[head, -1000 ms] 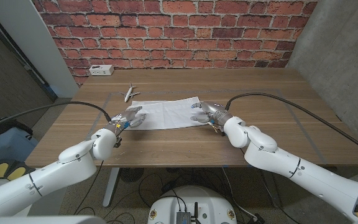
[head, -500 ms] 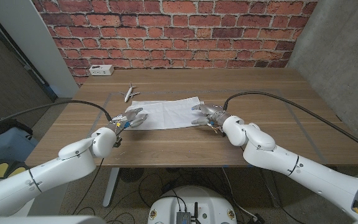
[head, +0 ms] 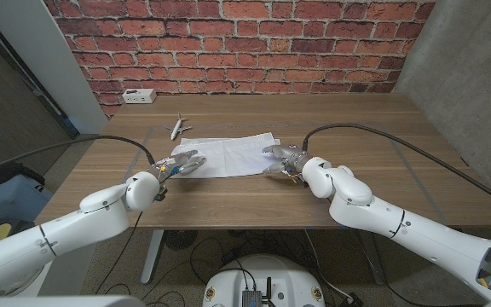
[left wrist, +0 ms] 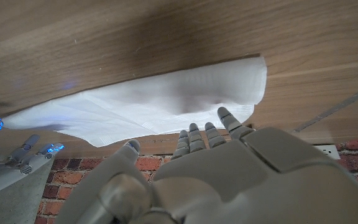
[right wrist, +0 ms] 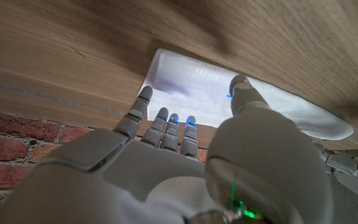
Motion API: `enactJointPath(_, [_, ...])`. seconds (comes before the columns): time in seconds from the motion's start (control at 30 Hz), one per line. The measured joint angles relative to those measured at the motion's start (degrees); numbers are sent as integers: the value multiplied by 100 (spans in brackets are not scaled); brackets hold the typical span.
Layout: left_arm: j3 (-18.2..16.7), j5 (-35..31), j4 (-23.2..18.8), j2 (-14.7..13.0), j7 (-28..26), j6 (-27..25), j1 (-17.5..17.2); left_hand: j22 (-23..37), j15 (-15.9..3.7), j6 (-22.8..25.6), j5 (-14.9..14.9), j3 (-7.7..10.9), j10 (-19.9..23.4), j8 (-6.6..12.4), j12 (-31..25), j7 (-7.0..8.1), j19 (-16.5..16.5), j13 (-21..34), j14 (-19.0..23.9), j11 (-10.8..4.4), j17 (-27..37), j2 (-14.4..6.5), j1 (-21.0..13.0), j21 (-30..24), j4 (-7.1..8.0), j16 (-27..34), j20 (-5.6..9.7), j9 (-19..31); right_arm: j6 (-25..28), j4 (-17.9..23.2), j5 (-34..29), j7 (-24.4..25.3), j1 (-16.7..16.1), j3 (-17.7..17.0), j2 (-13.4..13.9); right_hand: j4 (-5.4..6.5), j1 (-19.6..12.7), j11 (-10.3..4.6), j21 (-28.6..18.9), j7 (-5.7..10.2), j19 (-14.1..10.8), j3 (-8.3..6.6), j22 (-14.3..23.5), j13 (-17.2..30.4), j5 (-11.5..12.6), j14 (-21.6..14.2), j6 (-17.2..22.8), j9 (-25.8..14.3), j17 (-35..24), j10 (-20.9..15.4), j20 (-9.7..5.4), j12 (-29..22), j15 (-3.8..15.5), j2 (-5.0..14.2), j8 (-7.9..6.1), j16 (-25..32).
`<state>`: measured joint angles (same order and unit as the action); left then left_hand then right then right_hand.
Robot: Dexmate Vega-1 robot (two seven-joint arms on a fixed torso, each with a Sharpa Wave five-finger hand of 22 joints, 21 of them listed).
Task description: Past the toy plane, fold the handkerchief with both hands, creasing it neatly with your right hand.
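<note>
Because the handkerchief point(head: 227, 155) is a thin white cloth lying limp on the desk point(head: 382, 136), just on the robot's side of the toy plane point(head: 178, 127), it is likely light and floppy, apt to slide or bunch on the smooth wood, and is probably best taken by pinching its near corners. At one end of the handkerchief the left hand point(head: 182, 163) hovers with fingers point(left wrist: 197, 135) apart, clamped on nothing. At the opposite end the right hand point(head: 283, 159) does likewise, its fingers point(right wrist: 163, 122) spread over the cloth's edge.
</note>
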<state>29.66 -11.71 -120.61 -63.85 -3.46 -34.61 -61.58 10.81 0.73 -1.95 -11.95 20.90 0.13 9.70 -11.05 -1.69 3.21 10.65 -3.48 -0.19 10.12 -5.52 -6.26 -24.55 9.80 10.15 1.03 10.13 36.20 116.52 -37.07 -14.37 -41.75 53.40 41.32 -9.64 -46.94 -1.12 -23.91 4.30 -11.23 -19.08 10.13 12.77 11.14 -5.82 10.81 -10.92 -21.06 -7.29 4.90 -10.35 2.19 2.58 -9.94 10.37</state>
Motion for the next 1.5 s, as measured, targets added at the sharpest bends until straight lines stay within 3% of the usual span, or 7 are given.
enactJointPath(0.4, [132,127,165,-55,299,143,259,-17,21,-13,-38,-79,0,28,0,-15,-43,1,21,0,0,67,66,44,-79,0,-43,0,27,-251,-441,-299,216,238,-178,-47,-377,-93,218,104,162,-48,1,-53,-56,476,-338,0,262,415,-162,0,-32,-77,0,-21])
enactJointPath(0.7, [187,193,293,-38,412,243,391,-17,48,21,-38,-96,22,51,-41,-48,-53,1,49,20,-27,75,74,44,-96,28,-53,1,85,-491,-842,-612,405,444,-333,-88,-725,-134,294,174,220,-165,1,-79,-56,576,-449,-1,400,518,-228,0,-55,-47,-46,-21])
enactJointPath(1.03, [241,230,403,-1,509,298,512,-52,51,22,-84,-119,53,51,-41,-49,-84,1,53,51,-26,105,105,46,-71,28,-83,1,83,-799,-1246,-850,574,615,-510,-99,-1559,-314,380,364,57,-470,1,-106,-27,587,-443,-1,634,541,-594,-77,-37,222,-111,77])
enactJointPath(1.13, [256,236,423,7,539,305,540,-58,51,44,-84,-119,53,51,-62,-71,-84,1,52,51,-26,105,105,60,-71,28,-83,0,87,-901,-1335,-905,609,662,-562,-78,-1828,-443,380,443,-44,-538,1,-106,12,382,-277,-1,717,407,-692,-142,-19,300,-174,167])
enactJointPath(1.3, [284,249,449,15,580,319,584,-56,53,62,-84,-142,62,51,-62,-89,-106,1,98,59,-26,128,127,67,-95,28,-105,1,88,-1074,-1537,-884,626,710,-638,-39,-2206,-517,256,506,-579,-570,23,-128,69,-335,262,20,770,-101,-721,-259,-6,530,-272,489])
enactJointPath(1.43, [285,264,449,14,587,323,587,-55,60,62,-84,-142,84,51,-62,-89,-115,2,105,82,-26,128,127,72,-95,28,-114,1,84,-1169,-1618,-791,599,708,-668,2,-2427,-444,40,418,-1032,-530,43,-130,163,-854,730,26,680,-503,-741,-336,7,616,-343,767])
enactJointPath(1.5, [285,277,449,9,588,332,587,-55,61,62,-84,-142,84,51,-62,-89,-115,2,105,82,-25,128,127,83,-95,28,-114,1,75,-1225,-1641,-723,572,676,-683,20,-2537,-342,-226,297,-1424,-432,95,-120,236,-1379,1292,27,573,-1051,-745,-478,15,607,-465,1054])
